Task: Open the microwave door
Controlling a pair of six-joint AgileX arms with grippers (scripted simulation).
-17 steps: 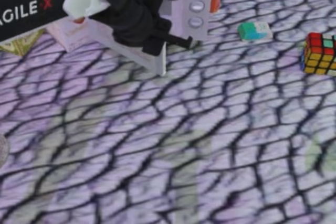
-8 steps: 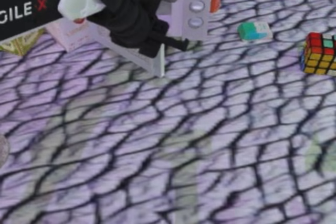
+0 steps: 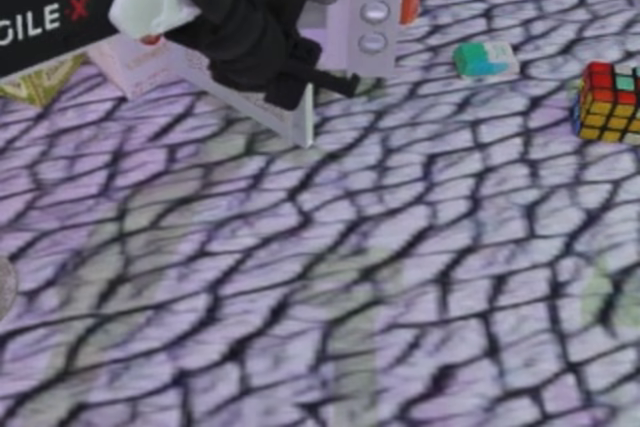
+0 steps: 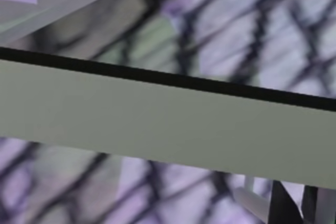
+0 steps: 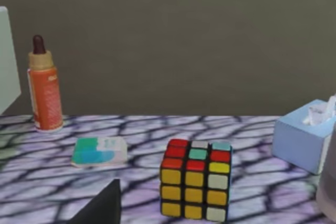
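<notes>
Left claw [image 3: 318, 82] sat at the microwave door [image 3: 268, 112], grip state unclear, can't tell. Door was swung partway out from the microwave [image 3: 365, 7] at the tabletop's [image 3: 400, 277] far left. Step in hand looked like the pull-open; next move likely needs a wider arc outward. Door: flat white panel, edge-on. Microwave: white, two silver knobs. Right claw out of view

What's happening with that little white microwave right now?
Left gripper at the swung-out white microwave door. White boxy microwave part open. Right arm out of the top view. Nothing blocking the door's swing.
</notes>
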